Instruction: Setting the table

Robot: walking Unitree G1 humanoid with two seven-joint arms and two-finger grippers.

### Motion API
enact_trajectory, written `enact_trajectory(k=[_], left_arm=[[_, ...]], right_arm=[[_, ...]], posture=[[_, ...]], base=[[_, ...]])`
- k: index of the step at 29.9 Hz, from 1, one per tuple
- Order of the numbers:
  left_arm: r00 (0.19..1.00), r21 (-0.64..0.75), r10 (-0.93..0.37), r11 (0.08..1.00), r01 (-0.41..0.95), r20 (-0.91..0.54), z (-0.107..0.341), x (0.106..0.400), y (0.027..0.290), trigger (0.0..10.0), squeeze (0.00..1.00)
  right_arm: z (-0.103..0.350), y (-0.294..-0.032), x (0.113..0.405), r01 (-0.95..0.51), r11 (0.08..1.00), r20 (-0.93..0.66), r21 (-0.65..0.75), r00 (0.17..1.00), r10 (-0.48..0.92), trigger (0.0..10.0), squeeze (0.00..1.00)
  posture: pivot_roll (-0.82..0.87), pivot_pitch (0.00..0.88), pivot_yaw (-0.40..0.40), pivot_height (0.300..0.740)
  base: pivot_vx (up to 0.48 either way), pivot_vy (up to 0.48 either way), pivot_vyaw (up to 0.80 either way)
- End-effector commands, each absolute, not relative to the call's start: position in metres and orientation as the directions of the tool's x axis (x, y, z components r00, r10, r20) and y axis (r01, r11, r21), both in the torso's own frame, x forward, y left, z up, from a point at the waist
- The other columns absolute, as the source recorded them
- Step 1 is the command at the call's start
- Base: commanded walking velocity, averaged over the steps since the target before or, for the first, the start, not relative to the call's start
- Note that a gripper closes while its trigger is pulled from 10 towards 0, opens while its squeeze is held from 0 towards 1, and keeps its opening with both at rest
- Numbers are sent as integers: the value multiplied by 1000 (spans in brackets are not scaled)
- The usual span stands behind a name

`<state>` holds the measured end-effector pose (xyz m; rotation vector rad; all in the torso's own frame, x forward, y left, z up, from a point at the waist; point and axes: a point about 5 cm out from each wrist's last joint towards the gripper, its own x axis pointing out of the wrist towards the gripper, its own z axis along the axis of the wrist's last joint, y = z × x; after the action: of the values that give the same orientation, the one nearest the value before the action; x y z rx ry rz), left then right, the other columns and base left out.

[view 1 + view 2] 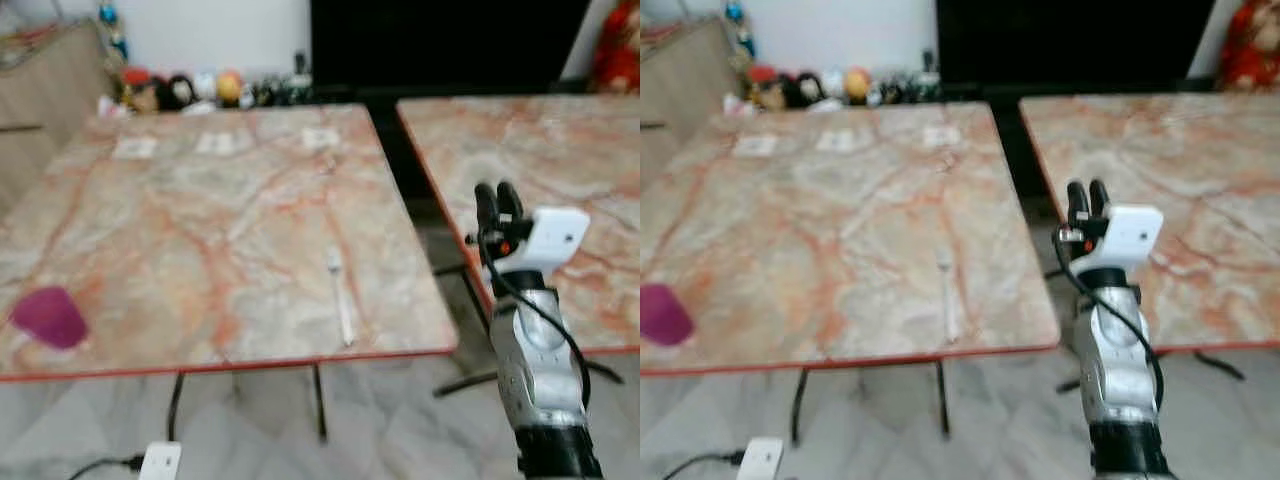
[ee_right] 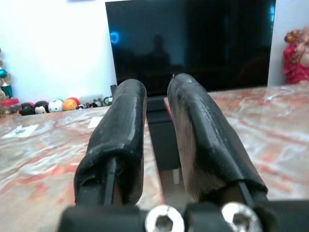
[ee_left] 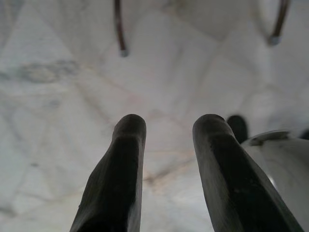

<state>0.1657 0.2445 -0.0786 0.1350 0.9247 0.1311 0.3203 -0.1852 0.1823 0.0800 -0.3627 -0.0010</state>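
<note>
Raised at 4 o'clock in the head views, the right gripper [image 1: 497,192] stands nearest the camera, fingers pointing up and away over the gap between the two tables. Its fingers [image 2: 120,140] are set narrow, with a slim gap between them, and hold nothing.

White cutlery, a long slim piece [image 1: 340,295] whose type cannot be told through the blur, is the task's likely item. It lies flat on the left worktop [image 1: 200,200] at 4 to 5 o'clock of the surface, close to the front edge and near the right corner. From the right gripper it sits at 9 o'clock, apart from it, with the worktop's corner between.

A purple cup [image 1: 48,316] rests at 8 o'clock on the same worktop, near the front left edge, well apart from the cutlery. Three pale paper squares [image 1: 225,143] lie in a row at 12 o'clock, toward the far edge. A second worktop [image 1: 540,150] stands at 3 o'clock.

The left gripper [image 3: 166,130] hangs low over the tiled floor [image 3: 63,87], fingers moderately apart and empty.

Hazards, as a judgement:
- The cutlery lies flat and thin; a narrow gripper may slide over it or push it off the front edge.
- The gripper must cross the worktop corner; a low approach may strike the edge.
- Image blur suggests camera motion, which may spoil aim.
</note>
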Motion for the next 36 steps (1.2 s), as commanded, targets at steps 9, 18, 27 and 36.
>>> enact_trajectory(k=[9,18,27,36], left_arm=[[602,157,161,986,-59,-783,-79,165,242,10000,0],[612,159,155,986,-48,-776,-78,168,240,10000,0],[620,161,150,986,-39,-770,-77,170,239,10000,0],[621,164,147,986,-31,-770,-77,170,241,10000,0]], right_arm=[[172,-194,319,23,995,314,94,948,-51,10000,0],[163,-194,318,24,995,281,98,958,-51,10000,0],[151,-197,315,43,996,242,74,969,-59,10000,0],[145,-199,314,59,995,217,78,973,-75,10000,0]], posture=[[-88,22,42,740],[-89,26,45,740],[-86,39,51,740],[-79,54,59,740]], base=[[0,47,0],[0,0,0],[0,0,482],[0,0,723]])
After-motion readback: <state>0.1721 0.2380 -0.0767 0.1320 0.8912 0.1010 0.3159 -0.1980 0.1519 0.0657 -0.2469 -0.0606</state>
